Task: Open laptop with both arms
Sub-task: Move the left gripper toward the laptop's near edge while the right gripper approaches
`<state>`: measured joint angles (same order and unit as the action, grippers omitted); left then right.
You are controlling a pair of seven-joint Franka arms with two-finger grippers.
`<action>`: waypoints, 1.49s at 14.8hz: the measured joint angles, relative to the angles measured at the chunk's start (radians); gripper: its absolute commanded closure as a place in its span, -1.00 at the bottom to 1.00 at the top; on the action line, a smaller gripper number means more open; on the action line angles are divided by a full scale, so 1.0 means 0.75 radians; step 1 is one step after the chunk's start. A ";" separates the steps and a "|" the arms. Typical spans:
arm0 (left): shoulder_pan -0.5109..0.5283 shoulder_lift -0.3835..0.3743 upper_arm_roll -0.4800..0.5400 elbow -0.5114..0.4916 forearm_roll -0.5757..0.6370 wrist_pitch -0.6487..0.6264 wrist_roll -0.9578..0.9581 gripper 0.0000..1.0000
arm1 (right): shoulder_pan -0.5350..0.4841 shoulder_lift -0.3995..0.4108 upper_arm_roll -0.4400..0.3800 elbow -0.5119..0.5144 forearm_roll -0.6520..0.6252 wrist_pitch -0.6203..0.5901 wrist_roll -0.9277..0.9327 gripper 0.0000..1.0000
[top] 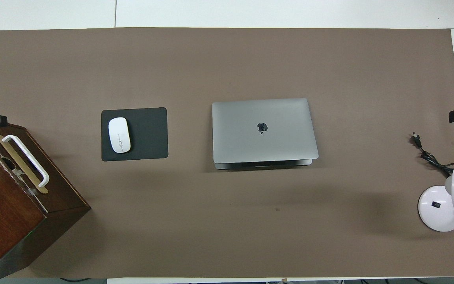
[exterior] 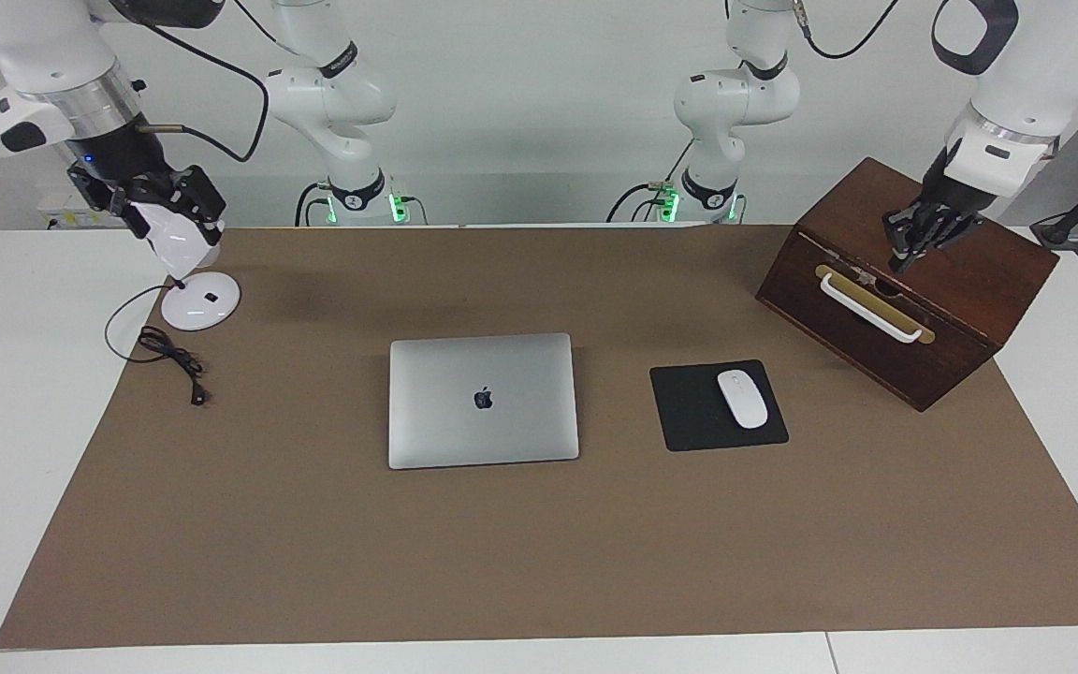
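laptop [exterior: 483, 400] closed, left gripper [exterior: 913, 245] over box [exterior: 969, 281]

Closed silver-grey laptop [exterior: 483, 400], dark apple logo up, flat mid-mat beside the black mouse pad [exterior: 693, 407].

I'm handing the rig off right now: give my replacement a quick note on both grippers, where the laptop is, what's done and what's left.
Left gripper: shut, empty, over the wooden box at its end of the table.
Right gripper: up over the white desk lamp; open, empty.
Laptop: closed, flat mid-mat, beside the mouse pad carrying the white mouse.
Done: nothing; neither arm is at the laptop.
Left: bring both arms in, hold the base, lift the lid.
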<state>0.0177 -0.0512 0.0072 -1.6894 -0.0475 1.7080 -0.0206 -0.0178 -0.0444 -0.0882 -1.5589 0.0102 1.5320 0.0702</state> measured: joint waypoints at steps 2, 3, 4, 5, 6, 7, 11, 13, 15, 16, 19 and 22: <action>-0.024 -0.030 -0.012 -0.100 -0.004 0.105 0.000 1.00 | 0.000 0.000 0.000 0.000 0.000 0.000 0.000 -1.00; -0.040 -0.053 -0.014 -0.163 -0.015 0.168 0.000 1.00 | 0.000 0.000 0.000 0.000 0.000 0.000 0.000 -1.00; -0.053 -0.079 -0.015 -0.228 -0.035 0.234 0.000 1.00 | 0.000 0.000 0.000 0.000 0.000 0.000 0.000 -1.00; -0.062 -0.109 -0.016 -0.297 -0.052 0.304 0.000 1.00 | -0.001 0.000 0.000 0.000 -0.002 0.003 0.000 -1.00; -0.073 -0.139 -0.016 -0.369 -0.068 0.381 0.000 1.00 | -0.002 0.000 0.000 0.000 -0.007 0.008 0.000 -1.00; -0.088 -0.170 -0.016 -0.441 -0.081 0.453 0.000 1.00 | -0.002 0.000 0.000 0.000 -0.015 0.013 0.000 -1.00; -0.171 -0.290 -0.019 -0.715 -0.125 0.733 -0.002 1.00 | -0.006 0.000 -0.001 -0.025 -0.039 0.060 0.000 -1.00; -0.225 -0.343 -0.018 -0.843 -0.128 0.868 -0.006 1.00 | -0.007 0.000 -0.001 -0.088 -0.039 0.185 0.000 -1.00; -0.282 -0.385 -0.020 -0.946 -0.129 0.975 -0.020 1.00 | -0.007 0.002 -0.001 -0.184 -0.030 0.334 0.000 -1.00; -0.313 -0.399 -0.020 -0.985 -0.130 1.015 -0.029 1.00 | -0.007 0.004 0.000 -0.234 -0.008 0.415 0.000 -1.00; -0.431 -0.420 -0.020 -1.096 -0.130 1.189 -0.100 1.00 | 0.000 0.006 0.004 -0.380 0.087 0.675 0.031 -1.00; -0.556 -0.419 -0.022 -1.204 -0.130 1.379 -0.190 1.00 | 0.030 0.008 0.016 -0.462 0.154 0.851 0.128 -1.00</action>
<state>-0.3993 -0.3652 -0.0096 -2.5926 -0.1450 2.7422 -0.1634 0.0043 -0.0385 -0.0759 -1.9055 0.1255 2.1705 0.1660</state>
